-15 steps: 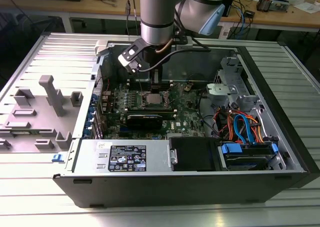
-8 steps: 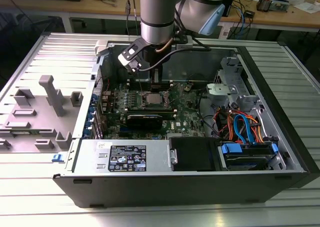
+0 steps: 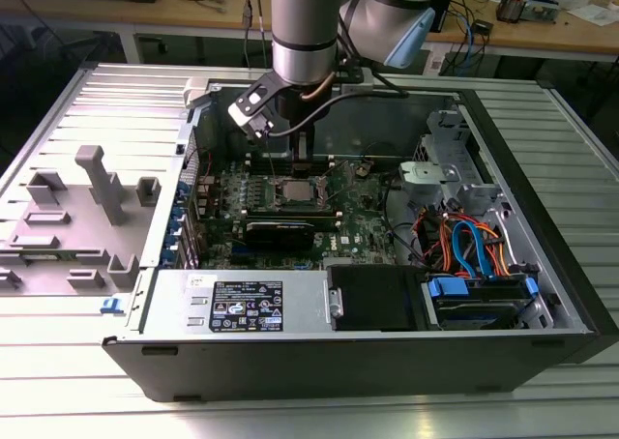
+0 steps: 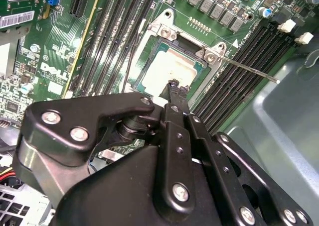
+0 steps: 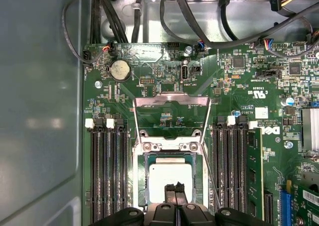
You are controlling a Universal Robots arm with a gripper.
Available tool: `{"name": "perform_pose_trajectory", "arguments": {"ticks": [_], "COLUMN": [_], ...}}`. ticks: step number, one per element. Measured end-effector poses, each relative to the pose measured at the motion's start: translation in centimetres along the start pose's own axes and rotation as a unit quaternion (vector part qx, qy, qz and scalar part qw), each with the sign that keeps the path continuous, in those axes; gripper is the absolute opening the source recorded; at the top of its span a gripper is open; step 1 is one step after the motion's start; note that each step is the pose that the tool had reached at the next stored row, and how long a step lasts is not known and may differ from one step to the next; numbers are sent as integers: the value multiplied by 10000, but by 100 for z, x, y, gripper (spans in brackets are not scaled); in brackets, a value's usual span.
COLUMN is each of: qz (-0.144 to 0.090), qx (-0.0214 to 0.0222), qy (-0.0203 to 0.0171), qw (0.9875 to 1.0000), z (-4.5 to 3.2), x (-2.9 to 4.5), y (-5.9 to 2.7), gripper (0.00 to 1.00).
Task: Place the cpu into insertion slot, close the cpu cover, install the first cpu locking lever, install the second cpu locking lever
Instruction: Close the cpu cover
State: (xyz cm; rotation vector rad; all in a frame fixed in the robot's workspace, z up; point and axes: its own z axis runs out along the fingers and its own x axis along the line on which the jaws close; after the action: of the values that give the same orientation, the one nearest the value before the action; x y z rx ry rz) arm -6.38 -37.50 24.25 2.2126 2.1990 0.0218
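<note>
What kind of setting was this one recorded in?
Likely a robotics or electronics lab: an open computer case lies on a slotted metal table, a robot arm reaches into it, and cable-strewn workbenches stand behind.

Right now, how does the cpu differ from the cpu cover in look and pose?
The cpu is a solid, dull grey square; the cpu cover is a thin shiny frame with a window, through which the green board shows. The cpu lies flat in the insertion slot; the cpu cover is swung open, off the slot. Both are metal and roughly square, but the cpu cover is larger.
</note>
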Motion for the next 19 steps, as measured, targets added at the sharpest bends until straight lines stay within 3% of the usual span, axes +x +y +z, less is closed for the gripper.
{"name": "perform_pose_trajectory", "arguments": {"ticks": [19], "qz": [0], "qx": [0], "qy": [0], "qw": [10000], "z": [-82], "x": [0], "y": [2], "gripper": [11]}}
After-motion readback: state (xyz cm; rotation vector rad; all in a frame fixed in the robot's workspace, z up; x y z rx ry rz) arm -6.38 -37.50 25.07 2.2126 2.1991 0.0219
